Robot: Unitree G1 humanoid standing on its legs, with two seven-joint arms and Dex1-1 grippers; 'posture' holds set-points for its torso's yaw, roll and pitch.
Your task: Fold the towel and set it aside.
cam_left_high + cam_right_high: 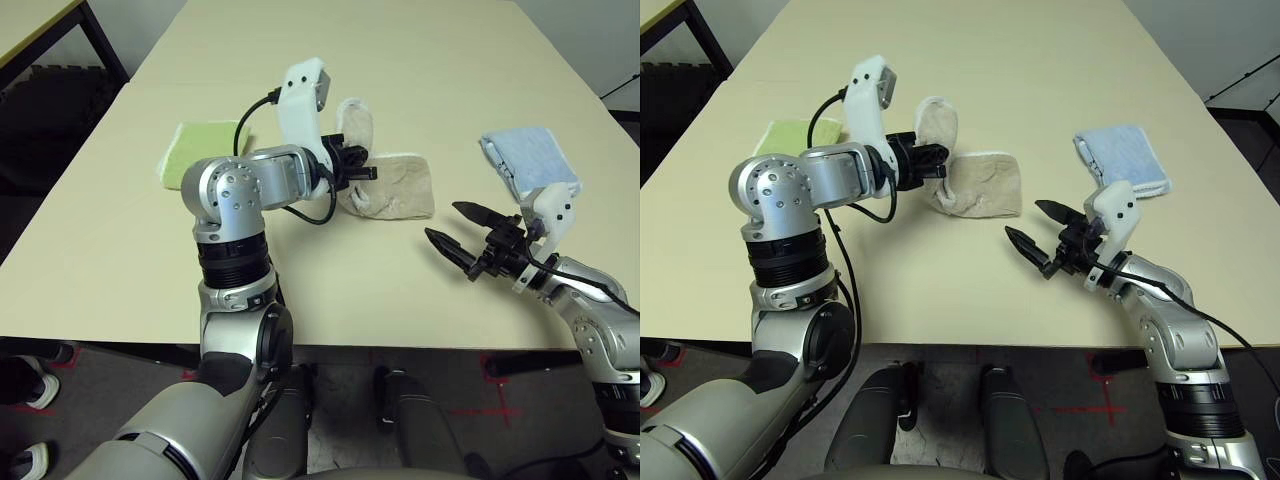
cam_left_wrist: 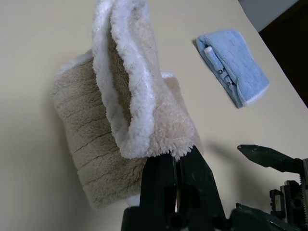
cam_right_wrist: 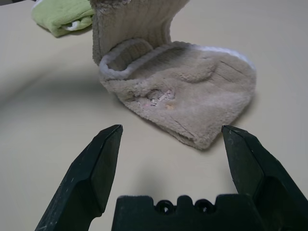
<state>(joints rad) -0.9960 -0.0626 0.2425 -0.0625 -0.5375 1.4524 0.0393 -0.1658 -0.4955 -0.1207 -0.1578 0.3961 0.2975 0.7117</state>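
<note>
Your beige towel [image 1: 985, 190] lies mid-table, its long axis running from 9 to 3 o'clock, with the left end lifted and curling up toward 12. Your left gripper [image 1: 938, 162] is clenched on that raised white-edged flap. At 4 o'clock from the towel, your right gripper [image 1: 1037, 232] hangs apart from it, fingers spread wide, grasping nothing, aimed toward 9 o'clock. A green towel [image 1: 200, 152] sits at 9, a blue towel [image 1: 1125, 158] at 3.
</note>
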